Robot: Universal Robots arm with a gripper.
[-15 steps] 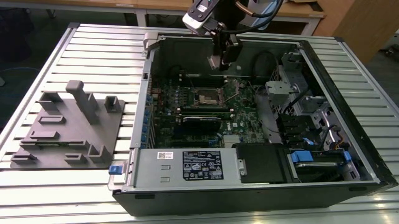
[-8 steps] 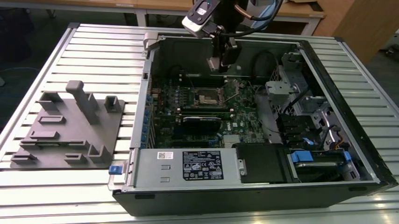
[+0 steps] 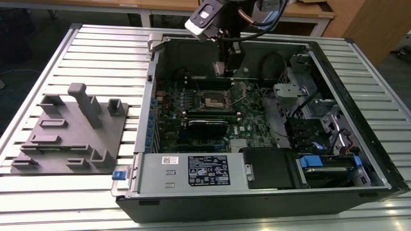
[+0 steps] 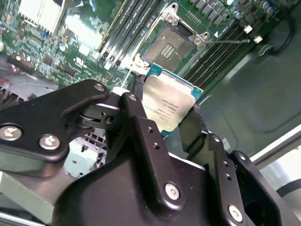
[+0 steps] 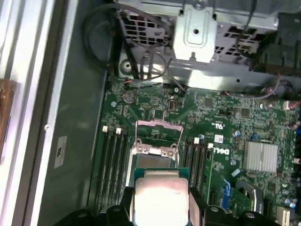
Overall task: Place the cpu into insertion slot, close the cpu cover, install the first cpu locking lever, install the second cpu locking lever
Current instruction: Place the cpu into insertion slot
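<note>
Slatted metal tabletop [image 3: 96,53], carrying an open computer case [image 3: 257,204] lying on its side. A grey moulded fixture [image 3: 64,139] sat beside the case, on the exterior view's left.

Green circuit board [image 3: 250,103] covered the case floor. The insertion slot [image 3: 214,99] sat among the memory slots. In the second wrist view it stood uncovered [image 4: 170,47], with its dark centre and metal rim exposed and nothing seated in it.

The end effector [image 4: 165,112] hung inside the case above the board, near the slot but apart from it. It was closed to a narrow gap, just the width of the cpu [image 4: 168,101]. One black finger [image 4: 136,117] pressed one edge of the chip and the other pressed the opposite edge. The silvery top plate faced the second wrist camera, and the chip sat tilted in that view. In the first wrist view the cpu [image 5: 157,195] was held clear of the slot [image 5: 157,136] and touched nothing on the board.

Handling, as judged: the chip looked light, thin and rigid, and its smooth metal lid could slip under a loose grip. The underside contacts and the socket's pins were probably fragile, so it should not be dragged or dropped in at an angle. The green border edges, where it was already held, looked like the right place to grip, leaving both faces untouched.
</note>
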